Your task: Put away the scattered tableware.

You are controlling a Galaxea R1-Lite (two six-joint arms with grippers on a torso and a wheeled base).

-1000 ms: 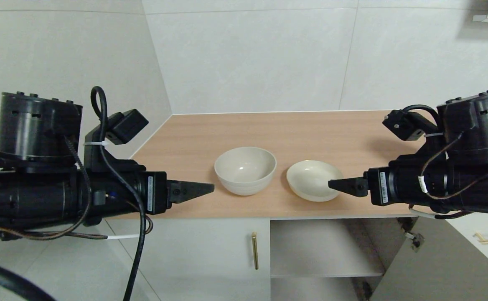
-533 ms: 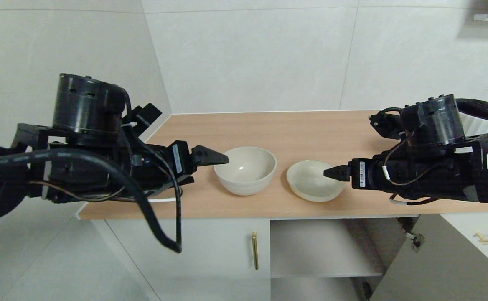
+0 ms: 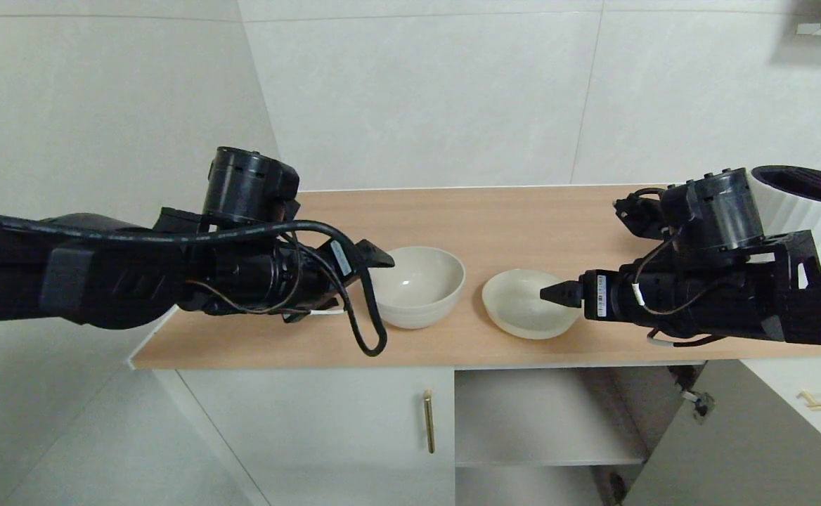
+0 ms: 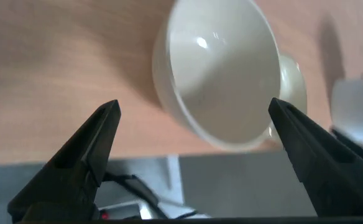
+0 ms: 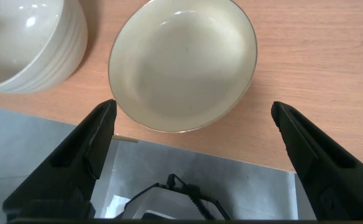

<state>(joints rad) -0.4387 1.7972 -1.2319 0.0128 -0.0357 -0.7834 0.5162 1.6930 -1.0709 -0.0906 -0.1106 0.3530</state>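
Two cream bowls stand side by side on the wooden counter [image 3: 509, 218]. The deep bowl [image 3: 416, 284] is on the left and the shallow bowl [image 3: 528, 303] on the right. My left gripper [image 3: 381, 258] is at the deep bowl's left rim. In the left wrist view this gripper [image 4: 194, 104] is open, with the deep bowl [image 4: 219, 81] lying between its spread fingers [image 4: 94, 143]. My right gripper [image 3: 552, 294] hangs over the right side of the shallow bowl. It is open too [image 5: 192, 107], its fingers straddling the shallow bowl [image 5: 181, 62] with nothing held.
Below the counter is a white cabinet: a closed door with a brass handle [image 3: 429, 420] on the left, an open shelf compartment [image 3: 537, 414] in the middle, and its door [image 3: 734, 436] swung out to the right. Tiled walls close off the back and left.
Both arms have come forward and inward. The left gripper went from just left of the deep bowl to its rim. The right gripper shifted slightly left over the shallow bowl.
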